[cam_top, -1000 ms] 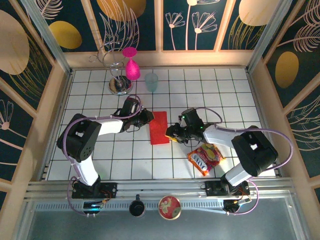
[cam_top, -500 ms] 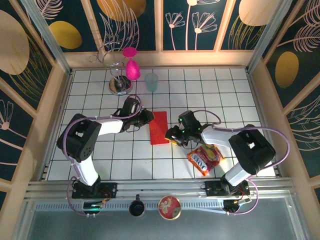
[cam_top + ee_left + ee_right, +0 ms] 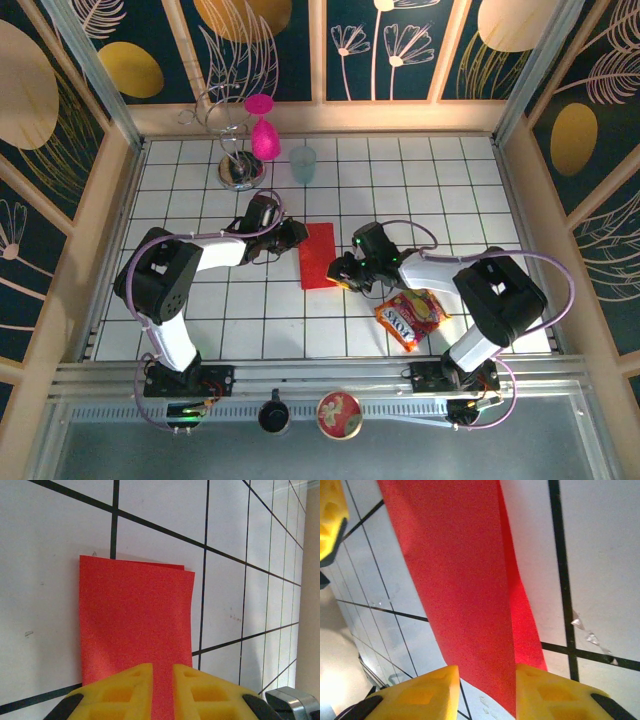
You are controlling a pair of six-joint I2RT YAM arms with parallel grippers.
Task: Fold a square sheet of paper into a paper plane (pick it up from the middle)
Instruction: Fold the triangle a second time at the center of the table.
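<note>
The square sheet of paper [image 3: 320, 255] is bright red and lies folded in half as a narrow rectangle in the middle of the tiled table. My left gripper [image 3: 296, 239] rests on the paper's left long edge. In the left wrist view its yellow fingers [image 3: 120, 692] stand a narrow slit apart over the flat paper [image 3: 135, 620], which shows through the slit. My right gripper [image 3: 341, 272] is at the lower right corner, open. In the right wrist view [image 3: 487, 672] the paper's upper layer [image 3: 460, 580] lifts between the wide-apart fingers, with the lower layer showing beside it.
A red-and-yellow snack packet [image 3: 410, 316] lies just right of the right gripper. At the back stand a pink goblet [image 3: 263, 135], a metal stand [image 3: 238, 168] and a pale blue cup [image 3: 303, 163]. A round tin [image 3: 339, 413] sits on the near rail.
My right gripper has crept left onto the paper's lower right corner, its jaws widening and then narrowing a little. The left gripper and the paper stay where they were.
</note>
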